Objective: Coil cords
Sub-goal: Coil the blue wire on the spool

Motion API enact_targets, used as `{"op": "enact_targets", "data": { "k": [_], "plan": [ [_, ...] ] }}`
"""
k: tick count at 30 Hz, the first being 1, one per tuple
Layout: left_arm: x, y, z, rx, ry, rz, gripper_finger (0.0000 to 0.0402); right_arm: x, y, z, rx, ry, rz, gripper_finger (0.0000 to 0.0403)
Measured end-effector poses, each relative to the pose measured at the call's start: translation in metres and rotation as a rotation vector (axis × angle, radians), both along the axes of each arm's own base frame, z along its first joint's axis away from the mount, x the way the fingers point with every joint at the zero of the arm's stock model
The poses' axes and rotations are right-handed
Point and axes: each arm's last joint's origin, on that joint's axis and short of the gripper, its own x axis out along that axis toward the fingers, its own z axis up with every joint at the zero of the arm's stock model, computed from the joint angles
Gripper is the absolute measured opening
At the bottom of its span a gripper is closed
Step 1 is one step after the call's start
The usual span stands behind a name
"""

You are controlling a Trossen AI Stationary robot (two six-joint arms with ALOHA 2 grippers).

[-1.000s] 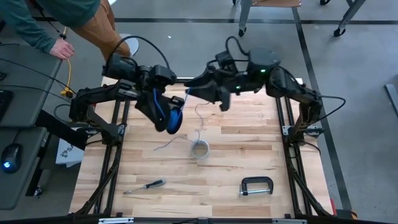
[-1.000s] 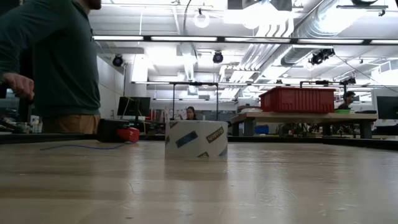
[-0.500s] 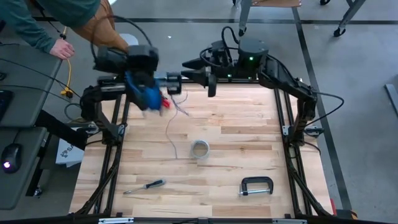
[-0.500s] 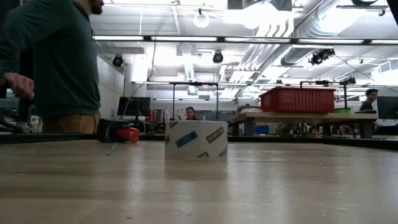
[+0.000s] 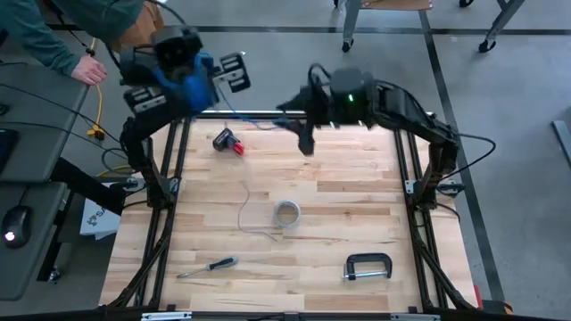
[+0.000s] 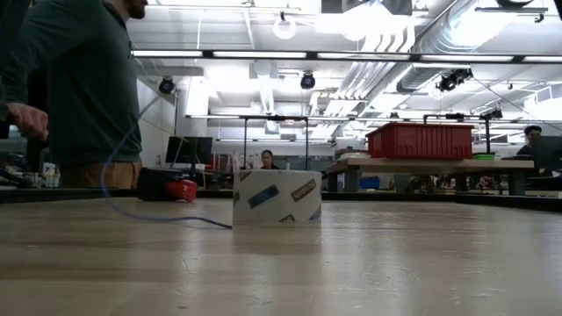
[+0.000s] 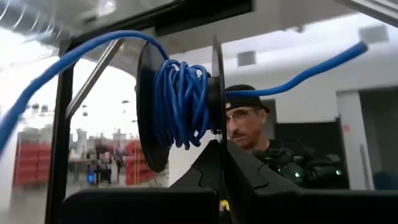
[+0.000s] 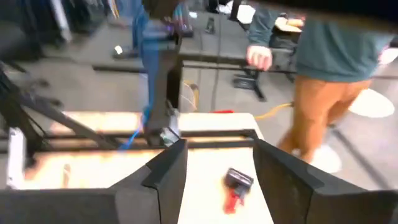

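Blue cord (image 5: 192, 82): high view, a bundle wound on a black spool held by the closed left gripper (image 5: 198, 80), raised above the table's far-left corner; one strand runs from it toward the right gripper (image 5: 303, 134). Pale grey cord (image 5: 246, 210): lies loose on the wooden table (image 5: 357, 214), curving down to a point just beside the tape roll (image 5: 286, 213) at mid-table. Right gripper: over the far edge of the table, near centre, fingers apart; whether it pinches the blue strand cannot be told here. Other items on the table: red-and-black tool (image 5: 228, 142) near the far-left corner, screwdriver (image 5: 207, 266) near the front left, black C-clamp (image 5: 368, 266) near the front right. A person (image 5: 80, 36) leans in at the upper left beside the table.

Low view: tape roll (image 6: 277, 196) upright on the table; blue cord (image 6: 132, 189) hangs down in a loop and trails along the surface to the roll's base. Person in a dark green top (image 6: 79, 83) stands at the left. Red bin (image 6: 420, 140) on a bench in the room behind.

Left wrist view: blue cord (image 7: 180, 102) coiled in many turns on a black spool held by the shut fingers, with two tails leading off.

Right wrist view: right fingers (image 8: 168, 174) spread apart, nothing visibly between them; red-and-black tool (image 8: 235, 186) on the table beyond; blue cord (image 8: 142, 118) hangs near the frame post.
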Motion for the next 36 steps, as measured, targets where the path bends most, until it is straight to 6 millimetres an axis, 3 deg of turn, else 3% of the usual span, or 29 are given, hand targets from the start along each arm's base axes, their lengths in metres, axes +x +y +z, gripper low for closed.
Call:
{"op": "enact_targets", "data": {
  "k": [3,8,12,15,20,24,28,36],
  "plan": [
    [-0.001,0.002,0.000,-0.002,0.043,-0.011,0.0000,-0.006,0.021,0.008,-0.094,-0.025,-0.036,0.0177],
    [-0.002,0.005,0.002,0.000,0.011,0.039,0.0000,-0.003,0.055,0.038,-0.189,-0.325,-0.079,0.0177],
    [0.002,0.006,0.000,-0.003,0.021,0.054,0.0000,0.000,0.063,0.056,-0.230,-0.541,-0.174,0.0177],
    [0.005,0.006,-0.001,-0.020,0.048,0.055,0.0000,-0.001,0.063,0.065,-0.195,-0.663,-0.138,0.0177],
    [0.009,0.001,-0.001,-0.046,0.029,0.072,0.0000,0.005,0.051,0.057,-0.213,-0.591,-0.042,0.0177],
    [0.014,0.001,-0.003,-0.053,0.054,0.090,0.0000,0.020,0.045,0.040,-0.280,-0.472,-0.005,0.0177],
    [0.016,0.001,-0.004,-0.060,0.052,0.105,0.0000,0.035,0.045,0.030,-0.338,-0.460,-0.011,0.0177],
    [0.016,0.001,-0.003,-0.063,0.053,0.106,0.0000,0.033,0.052,0.040,-0.341,-0.568,-0.022,0.0177]
  ]
}}
